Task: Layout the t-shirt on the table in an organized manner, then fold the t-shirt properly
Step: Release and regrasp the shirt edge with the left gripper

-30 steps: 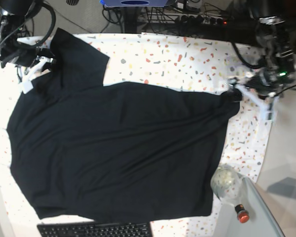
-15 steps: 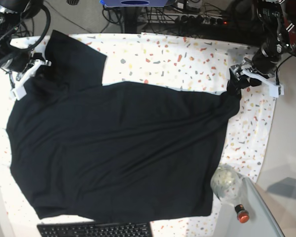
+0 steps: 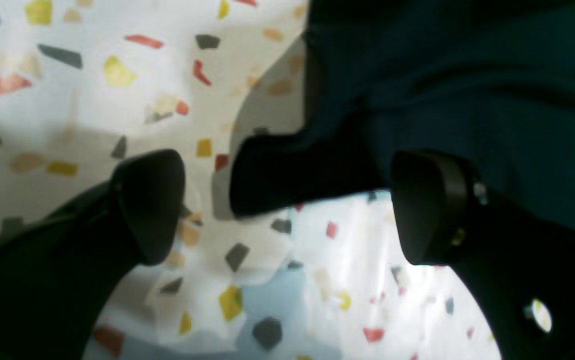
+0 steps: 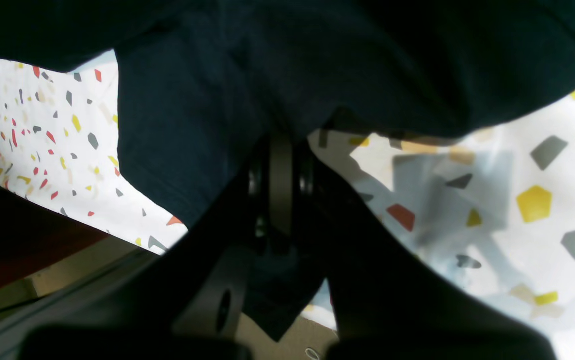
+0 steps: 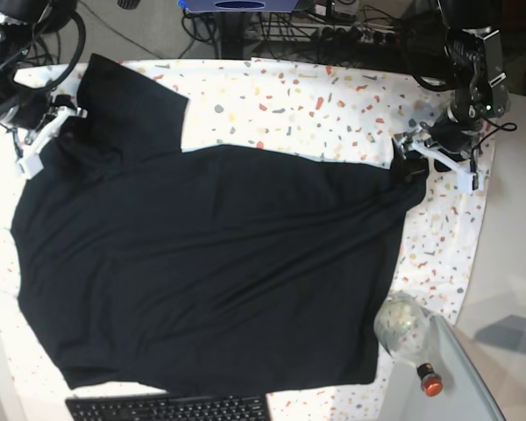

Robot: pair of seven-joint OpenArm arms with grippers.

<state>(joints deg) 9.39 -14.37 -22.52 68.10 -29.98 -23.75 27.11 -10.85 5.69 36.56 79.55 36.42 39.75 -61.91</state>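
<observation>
The black t-shirt (image 5: 210, 263) lies spread over most of the speckled table (image 5: 333, 96), one sleeve pointing to the far left corner. My right gripper (image 5: 44, 140) is at the shirt's upper left edge, and the right wrist view shows it (image 4: 280, 165) shut on the dark cloth (image 4: 207, 100). My left gripper (image 5: 438, 162) hovers at the shirt's far right corner. In the left wrist view its two black fingers (image 3: 150, 205) stand wide apart (image 3: 290, 207), with the folded corner of the t-shirt (image 3: 292, 170) lying loose between them on the table (image 3: 67, 100).
A black keyboard (image 5: 167, 408) sits at the near edge under the shirt's hem. A clear bottle (image 5: 403, 329) with a red cap lies at the near right beside a grey panel (image 5: 460, 377). Cables and dark equipment run along the far side.
The left gripper rose off the table's right edge, then came back down and left over the shirt's corner. The right gripper shifted slightly up and left, tugging the sleeve with it.
</observation>
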